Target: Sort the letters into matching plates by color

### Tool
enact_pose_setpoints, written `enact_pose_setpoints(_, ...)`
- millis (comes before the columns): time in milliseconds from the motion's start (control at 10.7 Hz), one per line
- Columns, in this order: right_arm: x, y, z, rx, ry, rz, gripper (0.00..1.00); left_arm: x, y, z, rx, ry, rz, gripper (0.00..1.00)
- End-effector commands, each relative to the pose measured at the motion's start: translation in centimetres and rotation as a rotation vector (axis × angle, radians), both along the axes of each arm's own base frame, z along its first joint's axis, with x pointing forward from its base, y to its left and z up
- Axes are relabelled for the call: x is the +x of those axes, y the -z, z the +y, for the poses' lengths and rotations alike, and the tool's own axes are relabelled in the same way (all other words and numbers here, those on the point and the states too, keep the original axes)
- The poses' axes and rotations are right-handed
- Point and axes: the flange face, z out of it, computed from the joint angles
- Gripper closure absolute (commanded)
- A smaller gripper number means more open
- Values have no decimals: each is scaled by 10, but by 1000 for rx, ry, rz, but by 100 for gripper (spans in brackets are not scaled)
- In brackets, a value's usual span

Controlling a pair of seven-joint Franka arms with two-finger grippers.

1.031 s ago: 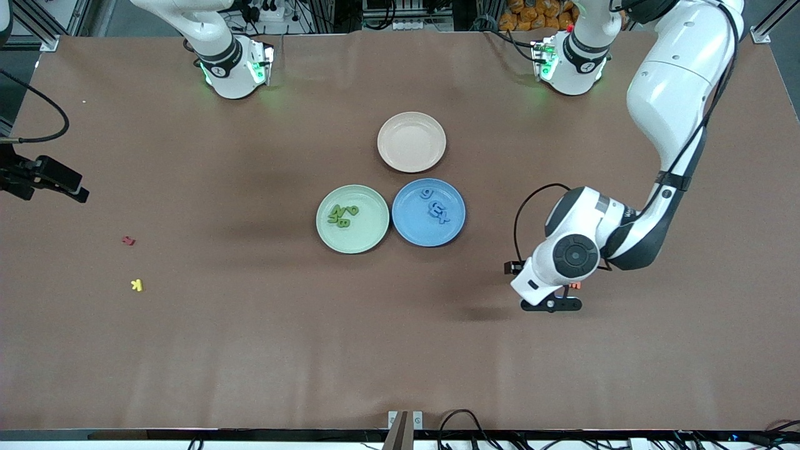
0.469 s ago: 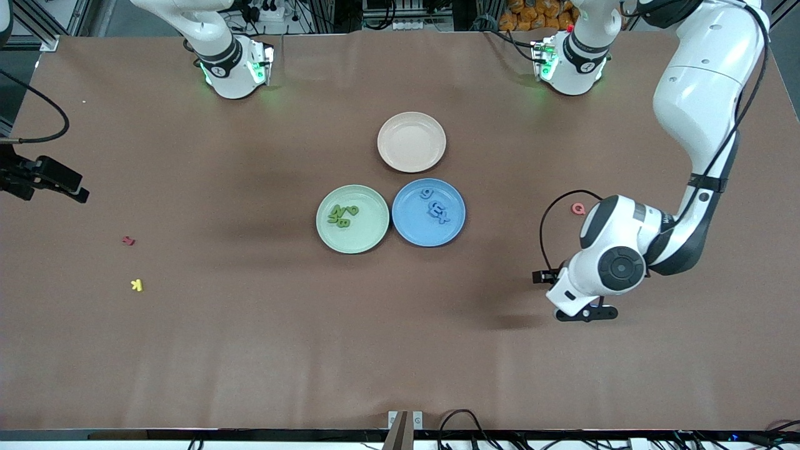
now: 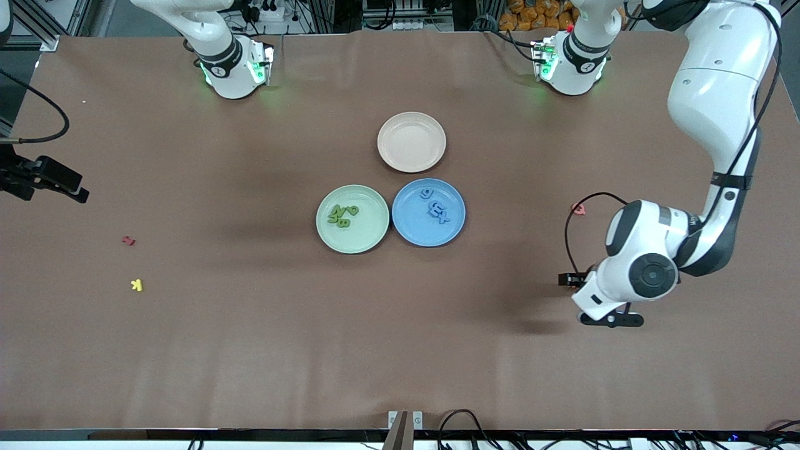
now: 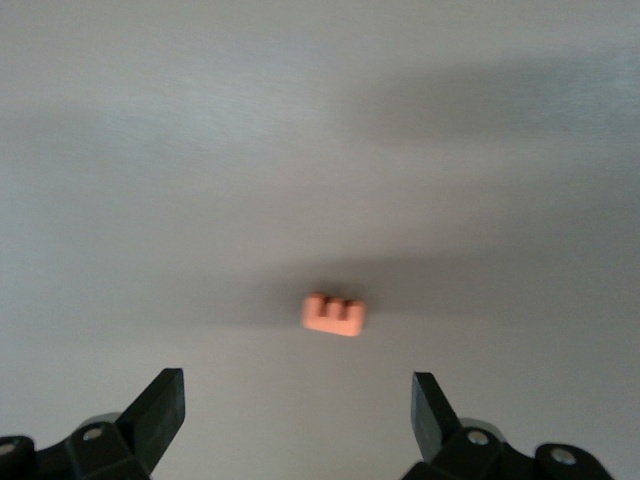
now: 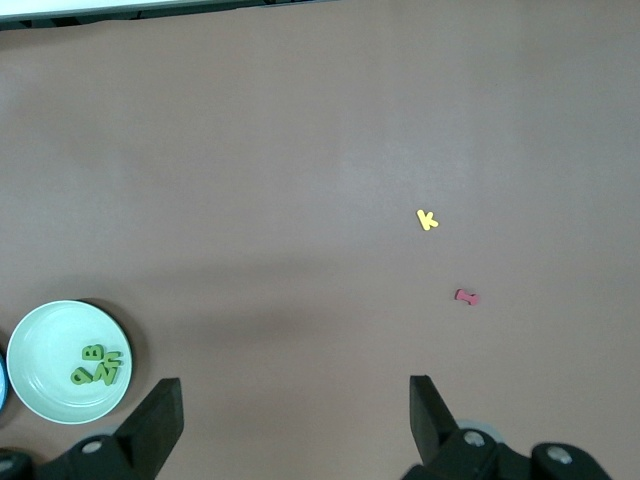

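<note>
The pale green plate [image 3: 353, 240] holds several green letters [image 3: 342, 215] and also shows in the right wrist view [image 5: 45, 395]. Touching it, toward the left arm's end, the blue plate [image 3: 429, 234] holds several blue letters [image 3: 437, 207]. My left gripper [image 3: 611, 319] hangs low over bare table at the left arm's end, well away from the plates. It is open [image 4: 297, 385] and empty, with a small orange letter E [image 4: 335, 314] lying just ahead of its fingertips. My right gripper [image 5: 295, 392] is open and empty, high over the table.
An empty beige-pink plate [image 3: 412, 142] sits farther from the front camera than the two plates. A pink letter [image 3: 579, 209] lies by the left arm's cable. A red letter [image 3: 128, 240] and a yellow K [image 3: 137, 285] lie toward the right arm's end.
My left arm has swung toward its own end of the table, away from the plates, uncovering the pink letter. The right arm has not moved.
</note>
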Motion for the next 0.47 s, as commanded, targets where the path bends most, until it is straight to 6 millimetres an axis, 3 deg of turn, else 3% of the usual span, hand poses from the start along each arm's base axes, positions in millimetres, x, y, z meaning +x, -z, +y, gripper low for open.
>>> enact_pose_setpoints(0, 1, 0, 0, -7, 11, -5, 0, 2, -53, 39, -32, 52, -25, 0)
enact_pose_setpoints(375, 1, 0, 0, -7, 11, -3, 0, -5, -115, 60, -42, 44, -42, 0)
